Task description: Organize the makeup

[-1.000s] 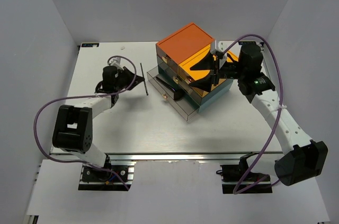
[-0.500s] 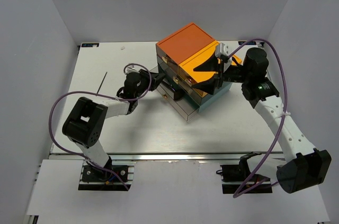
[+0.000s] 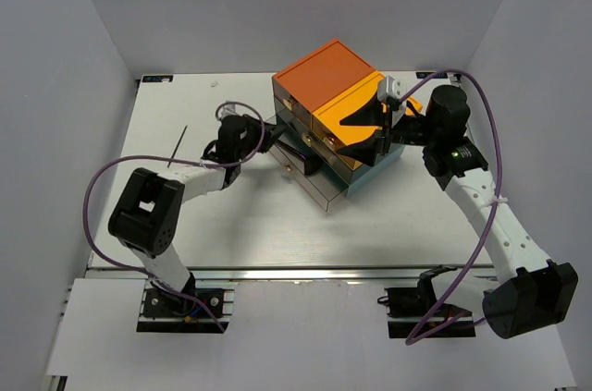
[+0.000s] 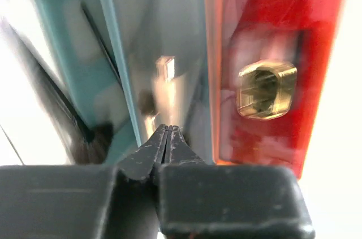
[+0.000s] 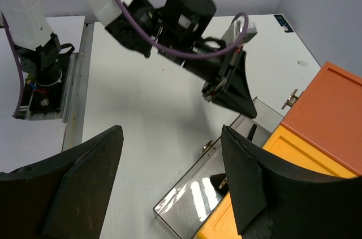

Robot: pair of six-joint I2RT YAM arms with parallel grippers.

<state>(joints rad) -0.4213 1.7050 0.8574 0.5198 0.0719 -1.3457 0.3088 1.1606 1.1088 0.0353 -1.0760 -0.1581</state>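
Left gripper [image 3: 267, 139] stood at the open drawer [image 3: 319, 192] of the box [image 3: 324, 77], fingertips pressed together, nothing seen between them. Right gripper [image 5: 169, 177] hung wide and empty over the box. One black stick [image 3: 177, 147] lay on the table [image 3: 231, 215], well to the left. Recommended: fetch it and lay it lengthwise in the drawer, clear of the drawer fronts.

Your left gripper [image 4: 167, 130] is sitting right against the front of the drawer box [image 3: 324, 72], with the pulled-out bottom drawer [image 3: 316, 189] lying just below its fingertips. A thin stick [image 3: 178, 146] is lying on the table [image 3: 231, 225] well to the left of that gripper. Your right gripper [image 5: 171, 131] is hovering above the box, with the drawer lying below it and the left gripper ahead.
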